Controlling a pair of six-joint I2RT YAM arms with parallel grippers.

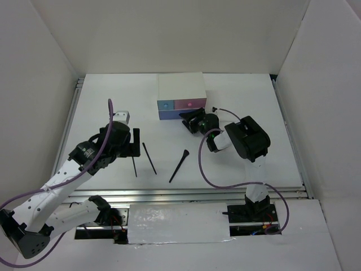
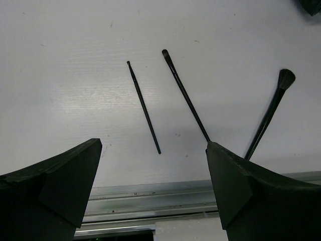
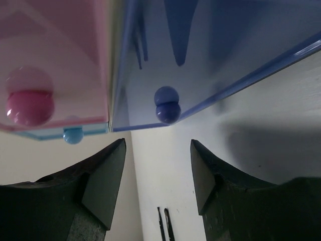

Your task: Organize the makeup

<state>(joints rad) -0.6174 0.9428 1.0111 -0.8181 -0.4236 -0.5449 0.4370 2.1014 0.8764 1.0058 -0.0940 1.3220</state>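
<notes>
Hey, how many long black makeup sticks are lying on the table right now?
3. A thin pencil lies leftmost, a slim brush sits just right of it, and a flared brush is farther right. Others could be hidden under the arms.

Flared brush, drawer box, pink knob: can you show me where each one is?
Flared brush [image 2: 268, 115]: left wrist view, middle of the handle.
Drawer box [image 1: 180, 87]: top external view, its white top.
Pink knob [image 3: 29, 107]: right wrist view, front of the ball.
</notes>
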